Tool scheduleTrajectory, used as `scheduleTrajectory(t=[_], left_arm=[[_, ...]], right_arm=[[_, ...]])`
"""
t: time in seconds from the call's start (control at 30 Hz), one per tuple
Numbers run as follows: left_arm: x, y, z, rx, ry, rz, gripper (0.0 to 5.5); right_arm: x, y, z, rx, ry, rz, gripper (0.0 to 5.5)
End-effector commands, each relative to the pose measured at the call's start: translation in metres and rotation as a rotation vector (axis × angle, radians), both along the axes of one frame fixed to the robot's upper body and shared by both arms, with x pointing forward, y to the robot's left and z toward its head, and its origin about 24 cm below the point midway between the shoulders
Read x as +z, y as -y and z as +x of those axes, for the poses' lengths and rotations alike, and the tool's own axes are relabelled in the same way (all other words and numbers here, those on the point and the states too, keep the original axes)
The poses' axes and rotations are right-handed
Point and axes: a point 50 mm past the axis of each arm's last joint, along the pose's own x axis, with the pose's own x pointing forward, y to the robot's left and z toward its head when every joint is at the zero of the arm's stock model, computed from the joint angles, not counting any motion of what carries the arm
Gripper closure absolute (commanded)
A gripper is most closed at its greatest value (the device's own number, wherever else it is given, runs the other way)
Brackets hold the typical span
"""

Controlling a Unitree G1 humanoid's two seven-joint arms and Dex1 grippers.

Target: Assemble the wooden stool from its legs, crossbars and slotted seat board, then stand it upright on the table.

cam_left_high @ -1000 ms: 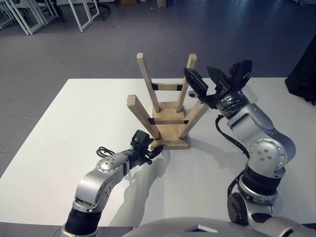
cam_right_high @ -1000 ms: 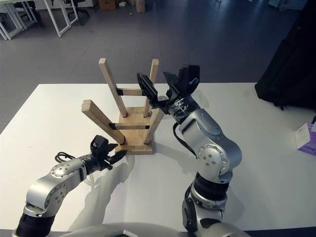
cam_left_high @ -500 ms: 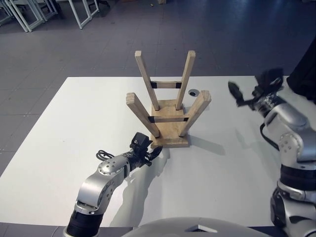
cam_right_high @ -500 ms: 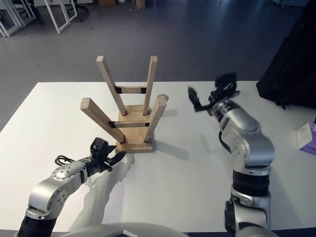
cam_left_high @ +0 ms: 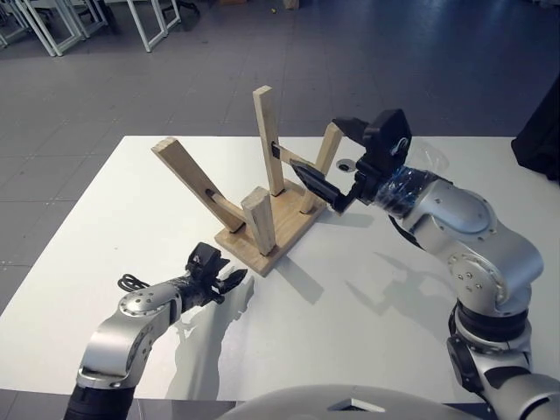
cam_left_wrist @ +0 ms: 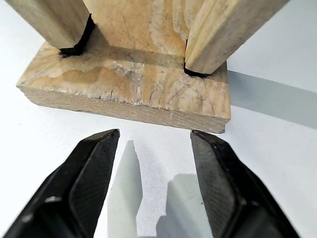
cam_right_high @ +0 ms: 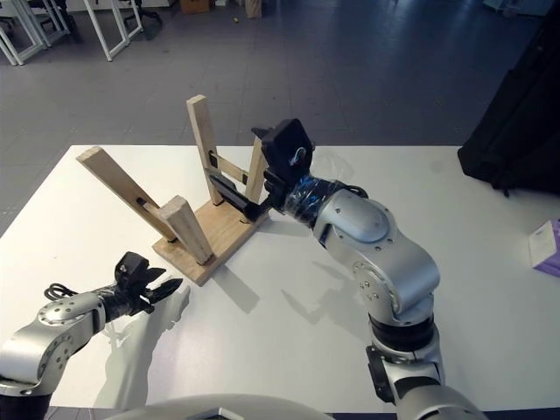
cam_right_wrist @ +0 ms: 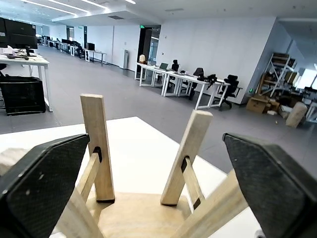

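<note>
White table [cam_left_high: 376, 297] bearing the assembled stool [cam_left_high: 260, 220], which rests inverted on its seat board [cam_left_high: 290, 229] with legs upward. The right gripper [cam_left_high: 315, 147], spread wide and empty, hovers at the legs on the stool's right side. The left gripper [cam_left_high: 234, 283], likewise open and empty, sits just short of the board's near corner. Assembly appears complete; righting the stool is likely next, calling for a firm grasp on a leg.

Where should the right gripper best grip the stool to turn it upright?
Probably the leg nearest the right gripper, from the robot's right. The stool rests on its seat board, legs up, so that leg's upper length stands free.
</note>
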Motion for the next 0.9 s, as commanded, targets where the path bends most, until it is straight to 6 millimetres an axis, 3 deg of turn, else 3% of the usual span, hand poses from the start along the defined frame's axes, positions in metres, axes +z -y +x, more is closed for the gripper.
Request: scheduleTrajectory(t=[0.03, 0.13, 0.27, 0.43, 0.6, 0.73, 0.9], left_arm=[[0.045, 0.010, -0.016, -0.193, 0.012, -0.166, 2.48], [0.087, 0.012, -0.009, -0.256, 0.127, -0.195, 2.05], [0.113, 0.020, 0.003, -0.259, 0.229, -0.134, 1.59], [0.121, 0.041, 0.008, -0.287, 0.275, -0.197, 1.59], [0.115, 0.057, 0.020, -0.241, 0.296, -0.207, 1.59], [0.103, 0.058, 0.016, -0.230, 0.259, -0.169, 2.17], [0.108, 0.054, 0.015, -0.273, 0.304, -0.196, 3.01]], right_arm=[[-0.007, 0.039, 0.009, -0.122, -0.051, -0.027, 0.54], [-0.020, 0.069, 0.013, -0.253, -0.091, -0.056, 0.54], [-0.036, 0.080, 0.013, -0.311, -0.131, -0.063, 0.54], [-0.043, 0.081, 0.016, -0.320, -0.148, -0.070, 0.54], [-0.045, 0.079, 0.018, -0.314, -0.117, -0.068, 0.54], [-0.038, 0.081, 0.016, -0.269, -0.039, -0.016, 0.54], [-0.044, 0.088, 0.014, -0.230, -0.085, -0.042, 0.54]])
